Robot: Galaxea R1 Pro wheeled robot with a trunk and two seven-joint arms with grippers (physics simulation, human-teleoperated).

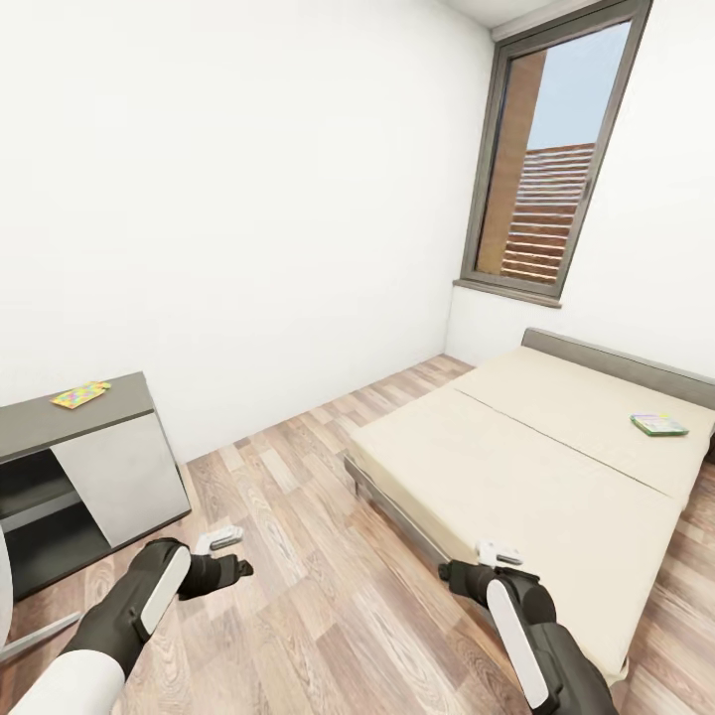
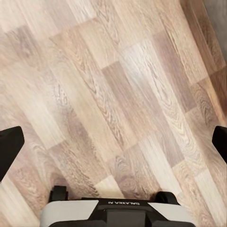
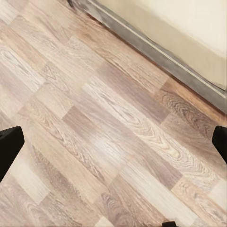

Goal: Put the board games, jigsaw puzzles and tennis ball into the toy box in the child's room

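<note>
A: One board game [image 1: 658, 424] in sight, flat on the bed [image 1: 536, 467] at right of the head frame, green edge, lettering too small to read. Other two cartons, can't place them.

B: Puzzle?

A: One jigsaw puzzle [image 1: 80, 394], thin multicolour slab, left edge, lying on the dark grey shelf section [image 1: 70, 417]. Shelf is cut off at the left border, so the rest of that surface is out of frame.

B: Grippers?

A: Left gripper [image 1: 220, 539] low left, over wood-plank floor [image 1: 298, 516], near the shelf's corner. Its wrist camera has both dark fingertips [image 2: 9, 149] at opposite edges of the frame, spread wide, floor between them, nothing held. Right gripper [image 1: 500, 554] lower centre-right, in front of the bed's near corner. Same in its wrist view: fingertips [image 3: 9, 146] far apart, bare planks between, bed frame edge across the upper right.

B: Surroundings?

A: White walls, window [image 1: 556, 159] upper right, top cropped.
</note>
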